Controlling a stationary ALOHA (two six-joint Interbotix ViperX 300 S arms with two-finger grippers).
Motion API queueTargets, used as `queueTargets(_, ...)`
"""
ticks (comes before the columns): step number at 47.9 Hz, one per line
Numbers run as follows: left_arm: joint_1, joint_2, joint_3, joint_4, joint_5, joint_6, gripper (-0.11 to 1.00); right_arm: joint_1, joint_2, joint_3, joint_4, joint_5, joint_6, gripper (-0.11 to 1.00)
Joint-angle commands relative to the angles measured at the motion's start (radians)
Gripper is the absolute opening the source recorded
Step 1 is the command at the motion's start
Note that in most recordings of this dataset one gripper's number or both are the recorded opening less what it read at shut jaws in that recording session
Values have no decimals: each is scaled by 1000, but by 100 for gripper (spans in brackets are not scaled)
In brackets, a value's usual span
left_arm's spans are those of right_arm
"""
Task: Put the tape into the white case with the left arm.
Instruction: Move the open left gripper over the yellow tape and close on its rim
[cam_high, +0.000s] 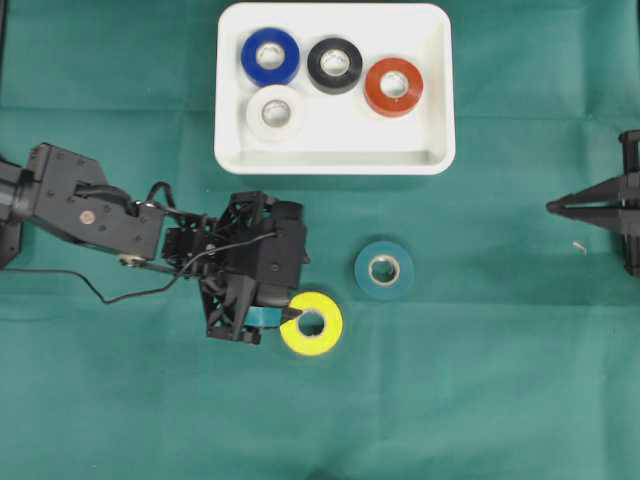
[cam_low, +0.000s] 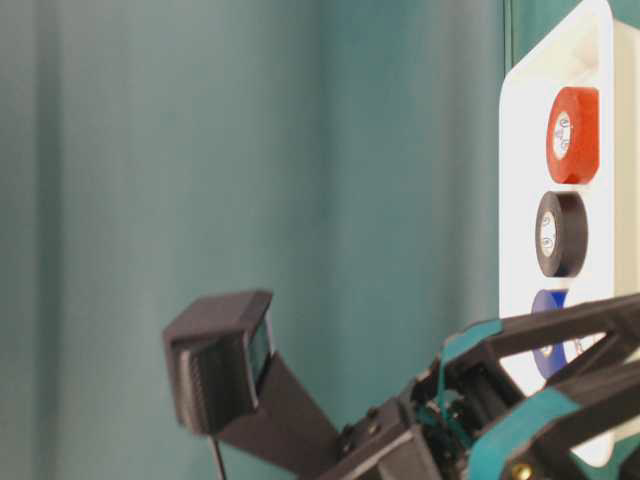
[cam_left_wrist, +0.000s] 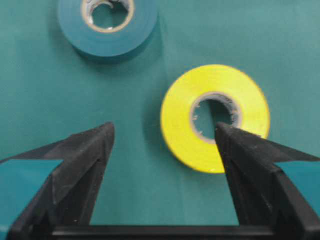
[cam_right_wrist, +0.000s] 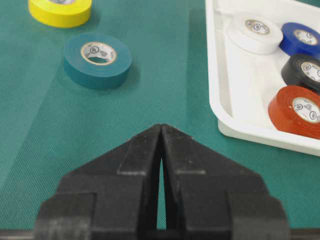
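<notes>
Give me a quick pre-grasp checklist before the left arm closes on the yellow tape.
1. Left end effector open: ok.
2. One finger over the hole of the yellow tape, the other outside its rim: ok.
3. Teal tape apart from the yellow roll: ok.
4. White case has bare floor beside its four rolls: ok.
5. Right end effector shut, off to the side: ok.
6. Fingertips low enough to grip: cannot tell.

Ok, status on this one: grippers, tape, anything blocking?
Left gripper open, one finger over yellow tape roll. Right gripper shut, idle. Shallow white plastic case holds four rolls. Teal roll nearby, not blocking.
</notes>
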Motion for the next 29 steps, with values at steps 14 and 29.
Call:
queueTargets(14, -11, 83, -117, -2, 127, -60, 81, -2, 6, -9, -2, -6, 0, -9)
queueTargets(29, -12, 117, -146, -2, 152, -63, 81, -2, 6, -9, -2, -6, 0, -9)
